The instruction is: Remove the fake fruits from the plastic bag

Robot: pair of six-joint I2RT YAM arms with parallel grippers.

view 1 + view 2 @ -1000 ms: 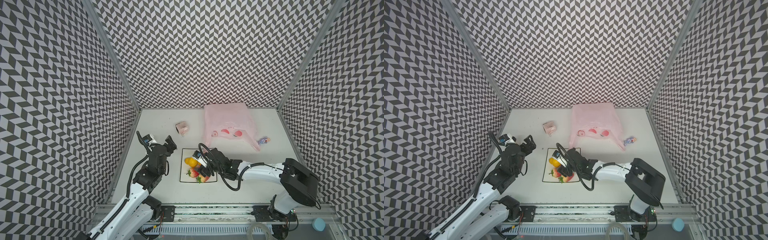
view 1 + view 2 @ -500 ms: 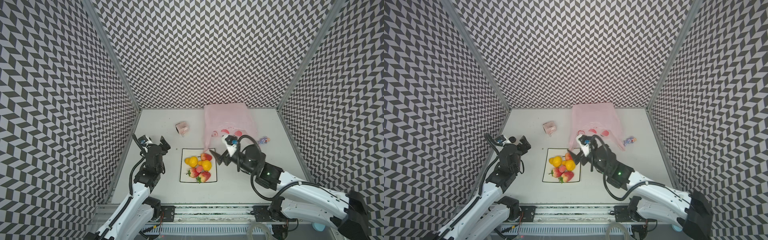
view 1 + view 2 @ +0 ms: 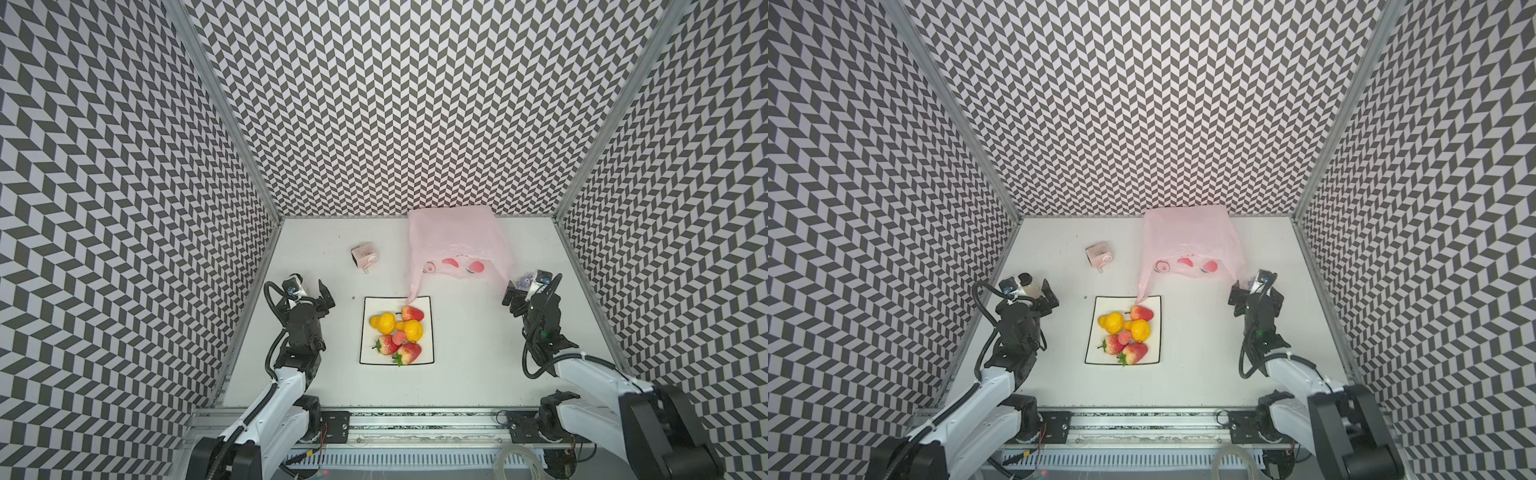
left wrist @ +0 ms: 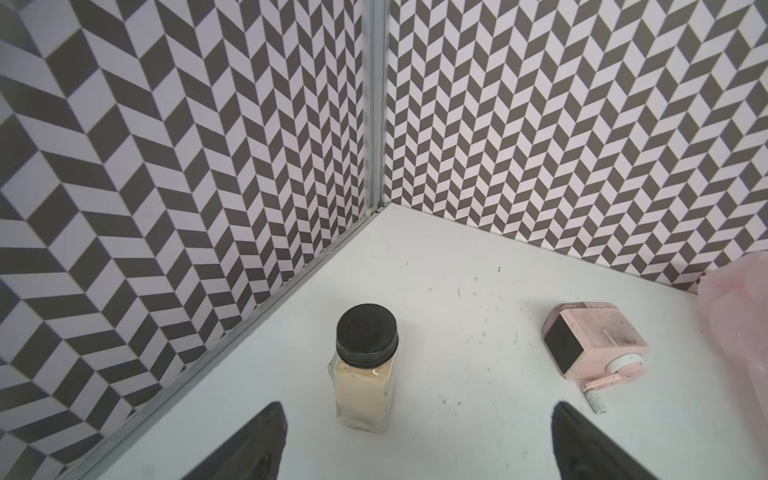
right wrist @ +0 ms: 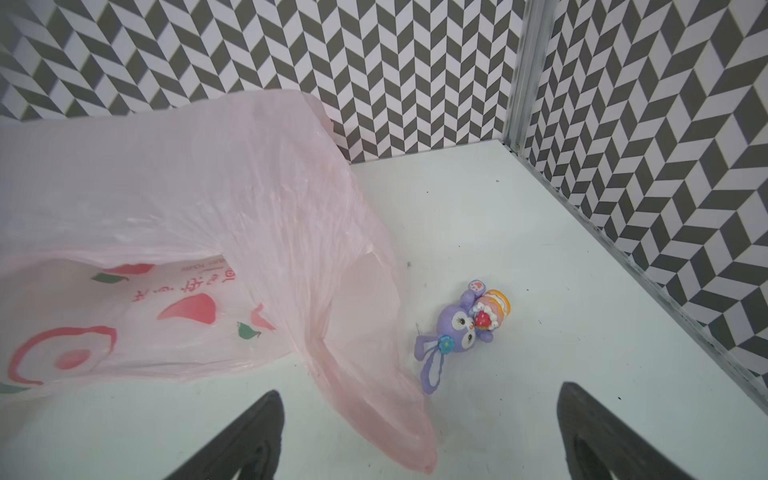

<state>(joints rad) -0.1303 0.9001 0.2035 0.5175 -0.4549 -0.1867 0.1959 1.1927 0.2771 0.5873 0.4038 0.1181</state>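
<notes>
The fake fruits (image 3: 397, 334) (image 3: 1125, 332) lie in a heap on a white square plate (image 3: 428, 349) (image 3: 1092, 353) in both top views: two yellow pears, three strawberries and a small pink piece. Behind the plate lies the pale pink plastic bag (image 3: 453, 237) (image 3: 1187, 237) (image 5: 208, 187), its mouth facing forward and one handle loop reaching the plate's back edge. My left gripper (image 3: 311, 291) (image 4: 415, 405) stands open left of the plate, holding nothing. My right gripper (image 3: 532, 286) (image 5: 419, 392) stands open at the right, with the bag's other handle loop lying loose between its fingers.
A small bottle (image 4: 365, 374) with a black cap stands just ahead of the left gripper. A pink boxy toy with a crank (image 3: 365, 257) (image 4: 594, 340) sits left of the bag. A purple toy figure (image 5: 461, 332) lies beside the bag's loop. Patterned walls enclose three sides.
The right arm has swung from over the plate to the right side by the purple toy, its jaws opening wider. The fruits now show uncovered. The left gripper drew back slightly leftward.
</notes>
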